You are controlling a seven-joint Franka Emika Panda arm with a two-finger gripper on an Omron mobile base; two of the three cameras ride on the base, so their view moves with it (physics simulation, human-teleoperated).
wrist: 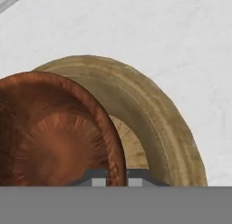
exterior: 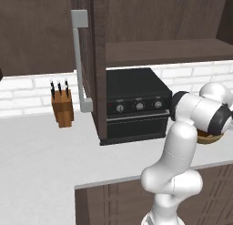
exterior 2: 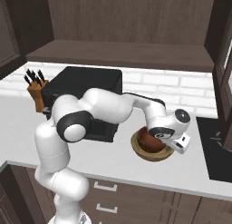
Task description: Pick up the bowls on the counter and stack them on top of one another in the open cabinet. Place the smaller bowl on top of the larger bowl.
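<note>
In the hand view, the two dark fingertips of the hand (wrist: pixel 113 181) sit at 6 o'clock, one on each side of the rim of the small, dark reddish-brown round wooden bowl (wrist: pixel 54 137); the gap is narrow and the rim lies in it, so the hand appears closed on that rim. This bowl overlaps the wide, light tan wooden bowl with a thick rim (wrist: pixel 158 123), which shows from 12 to 4 o'clock behind it. From the right base view, the small bowl (exterior 2: pixel 148 140) sits inside the tan bowl (exterior 2: pixel 152 155), both on the whitish-grey surface (exterior 2: pixel 136 173), with the hand (exterior 2: pixel 158 139) at their 3 o'clock edge. Farther back, at 10 o'clock, stand a black oven (exterior 2: pixel 86 89) and a wooden knife block (exterior 2: pixel 35 94). Above, the dark brown wall cabinet's shelf (exterior 2: pixel 122 55) is open.
</note>
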